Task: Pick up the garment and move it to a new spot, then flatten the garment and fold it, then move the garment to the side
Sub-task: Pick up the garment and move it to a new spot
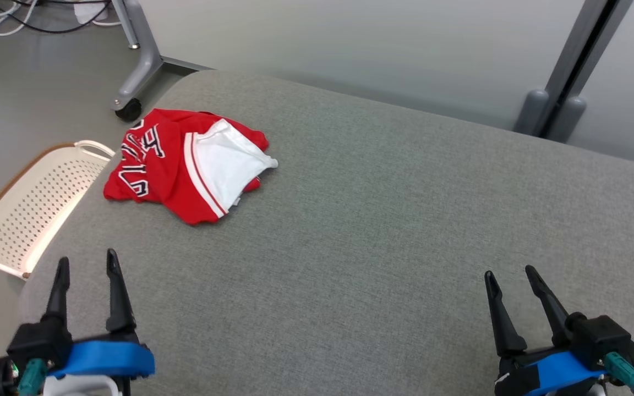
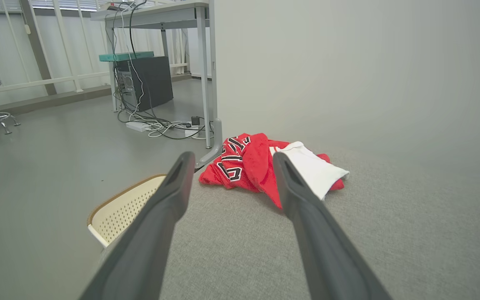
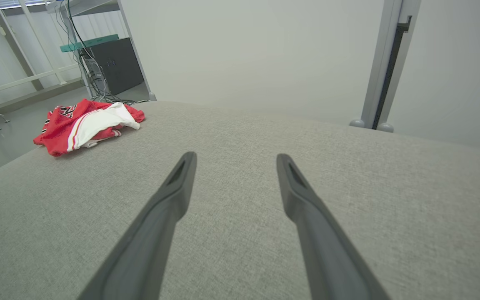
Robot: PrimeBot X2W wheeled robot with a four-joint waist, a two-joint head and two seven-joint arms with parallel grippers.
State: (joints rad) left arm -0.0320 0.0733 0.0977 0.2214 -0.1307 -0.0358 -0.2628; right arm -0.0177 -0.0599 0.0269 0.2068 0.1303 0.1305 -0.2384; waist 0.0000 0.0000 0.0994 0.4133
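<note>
A crumpled red garment [image 1: 169,168] with white panels and dark lettering lies near the far left corner of the grey padded table [image 1: 383,236]. It also shows ahead in the left wrist view, garment [image 2: 248,166], and far off to the left in the right wrist view, garment [image 3: 81,125]. My left gripper [image 1: 88,263] hovers open over the near left of the table, well short of the garment, its fingers empty. My right gripper [image 1: 509,272] stands open at the near right, far from the garment, holding nothing.
A cream perforated basket [image 1: 31,209] with a brown rim sits beside the table's left edge, below its surface. A grey wheeled stand leg [image 1: 138,71] stands behind the far left corner. A grey post [image 1: 564,82] rises at the back right.
</note>
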